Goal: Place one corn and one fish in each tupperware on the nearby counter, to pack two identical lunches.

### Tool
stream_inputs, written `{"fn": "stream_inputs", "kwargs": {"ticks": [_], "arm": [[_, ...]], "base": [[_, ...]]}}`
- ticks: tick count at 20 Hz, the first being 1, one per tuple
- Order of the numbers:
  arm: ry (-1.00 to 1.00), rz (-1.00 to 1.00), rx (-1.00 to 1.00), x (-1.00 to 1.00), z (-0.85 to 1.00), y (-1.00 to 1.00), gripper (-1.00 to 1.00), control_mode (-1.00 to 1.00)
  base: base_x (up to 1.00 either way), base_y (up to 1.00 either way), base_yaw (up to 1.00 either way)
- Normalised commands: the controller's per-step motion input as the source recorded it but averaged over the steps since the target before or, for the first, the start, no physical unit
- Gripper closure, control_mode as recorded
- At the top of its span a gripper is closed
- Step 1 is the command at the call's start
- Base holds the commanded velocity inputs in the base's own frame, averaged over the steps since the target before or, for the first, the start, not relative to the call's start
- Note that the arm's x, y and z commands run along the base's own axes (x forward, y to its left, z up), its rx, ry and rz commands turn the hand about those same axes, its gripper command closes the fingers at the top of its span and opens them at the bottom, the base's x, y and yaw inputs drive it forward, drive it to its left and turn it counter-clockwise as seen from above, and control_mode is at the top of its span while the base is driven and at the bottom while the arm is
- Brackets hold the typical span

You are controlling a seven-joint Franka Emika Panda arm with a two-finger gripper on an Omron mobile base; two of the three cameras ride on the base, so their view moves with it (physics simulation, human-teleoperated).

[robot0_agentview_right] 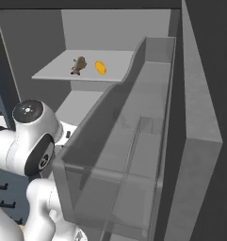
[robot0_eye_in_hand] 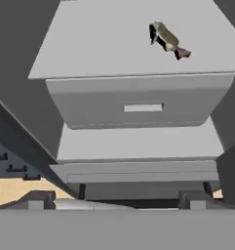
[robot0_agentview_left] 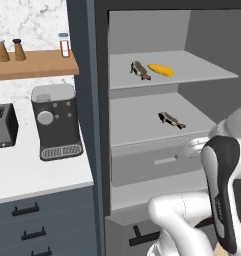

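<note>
i see an open fridge with grey shelves. on the upper shelf [robot0_agentview_left: 202,67] one fish [robot0_agentview_left: 140,70] lies just left of a corn cob [robot0_agentview_left: 161,70], close but apart; from the right base view they are the fish [robot0_agentview_right: 78,65] and the corn cob [robot0_agentview_right: 101,67]. on the lower shelf [robot0_agentview_left: 137,127] a second fish [robot0_agentview_left: 171,119] lies alone, towards the right; the hand view has that fish [robot0_eye_in_hand: 167,40] above a closed grey drawer [robot0_eye_in_hand: 143,107]. to the left, the white counter carries a coffee machine [robot0_agentview_left: 56,121] and a toaster [robot0_agentview_left: 3,126]. the jaws' tips [robot0_eye_in_hand: 116,199] sit low in the hand view; i cannot tell their spread.
</note>
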Motion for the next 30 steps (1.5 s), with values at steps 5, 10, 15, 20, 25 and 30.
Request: {"fn": "stream_inputs", "kwargs": {"ticks": [5, 10, 15, 20, 25, 30], "arm": [[-0.24, 0.02, 0.0, 0.66, -0.02, -0.16, -1.0, -1.0], [-0.04, -0.17, -0.08, 0.57, -0.06, -0.02, -1.0, -1.0], [0.01, -0.15, -0.12, 0.78, 0.0, -0.16, -1.0, -1.0], [0.01, -0.01, -0.02, 0.91, -0.13, -0.47, -1.0, -1.0], [0.0, 0.0, -0.02, 0.93, -0.19, -0.41, -1.0, -1.0], [0.0, 0.0, 0.0, 0.85, -0.11, -0.26, -1.0, -1.0]], "base": [[0.0, 0.0, 0.0], [0.0, 0.0, 0.0], [0.0, 0.0, 0.0], [0.0, 0.0, 0.0], [0.0, 0.0, 0.0], [0.0, 0.0, 0.0]]}}
